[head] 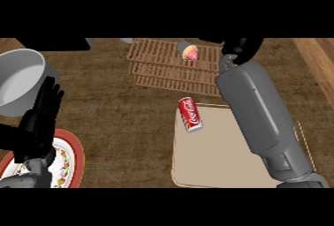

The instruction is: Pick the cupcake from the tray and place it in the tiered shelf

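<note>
My right hand (240,49) sits at one o'clock in the head view, at the right edge of the shelf (175,66), its dark fingers curled inward with nothing seen between them. The cupcake (190,52) rests on the shelf's top tier, just beside that hand at its nine o'clock and apart from it. It lies tilted, showing a pale wrapper and a pink and yellow top. My right forearm runs from five o'clock up to the hand, crossing over the tray's (215,167) right half.

On the tray's upper left corner lies a red can (190,114) on its side, with white "Coca-Cola" lettering readable.

My left hand (38,121) stands open at nine o'clock, fingers straight and pointing up. It overlaps the grey pot (20,77) above and the red-rimmed patterned plate (73,159) below.
</note>
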Controlling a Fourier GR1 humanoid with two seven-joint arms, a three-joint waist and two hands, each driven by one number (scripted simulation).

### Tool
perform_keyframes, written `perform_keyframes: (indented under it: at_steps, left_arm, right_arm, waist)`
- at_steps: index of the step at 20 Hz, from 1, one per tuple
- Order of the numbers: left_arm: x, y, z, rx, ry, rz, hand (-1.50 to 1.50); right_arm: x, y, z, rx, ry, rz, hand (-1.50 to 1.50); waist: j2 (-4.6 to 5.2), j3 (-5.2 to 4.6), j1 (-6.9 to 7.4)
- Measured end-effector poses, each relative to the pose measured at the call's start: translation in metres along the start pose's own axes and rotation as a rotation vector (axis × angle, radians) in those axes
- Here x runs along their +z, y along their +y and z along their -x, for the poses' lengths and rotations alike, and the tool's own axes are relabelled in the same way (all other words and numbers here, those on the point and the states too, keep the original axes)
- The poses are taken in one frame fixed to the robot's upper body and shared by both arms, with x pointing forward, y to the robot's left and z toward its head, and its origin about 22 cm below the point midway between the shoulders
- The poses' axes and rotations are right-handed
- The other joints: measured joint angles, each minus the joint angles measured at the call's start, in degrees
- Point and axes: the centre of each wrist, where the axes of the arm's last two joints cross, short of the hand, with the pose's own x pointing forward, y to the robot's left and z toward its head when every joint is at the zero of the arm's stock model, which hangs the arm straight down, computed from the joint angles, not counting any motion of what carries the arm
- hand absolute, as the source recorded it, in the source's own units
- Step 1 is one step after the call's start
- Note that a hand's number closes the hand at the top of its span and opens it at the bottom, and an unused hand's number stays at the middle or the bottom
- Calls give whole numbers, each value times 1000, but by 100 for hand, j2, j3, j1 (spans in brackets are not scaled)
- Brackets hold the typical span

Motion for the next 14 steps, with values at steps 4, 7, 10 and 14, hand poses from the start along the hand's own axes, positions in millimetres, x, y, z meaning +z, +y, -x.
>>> perform_keyframes:
  at_steps: [4,7,10,14]
  left_arm:
    - [3,10,4,-5,6,-12,0]
    - [7,10,6,-1,13,-18,0]
    - [9,9,4,1,12,-14,0]
    - [8,0,4,1,13,-9,0]
  right_arm:
    - [-2,-34,12,-24,51,48,-150]
    - [3,-66,19,-45,70,71,-150]
    - [11,-105,32,-65,77,75,-150]
    - [31,-156,46,-83,70,60,-150]
  waist:
    - [-28,-1,-93]
    - [-39,0,-129]
    - [-33,1,-138]
    - [-4,3,-97]
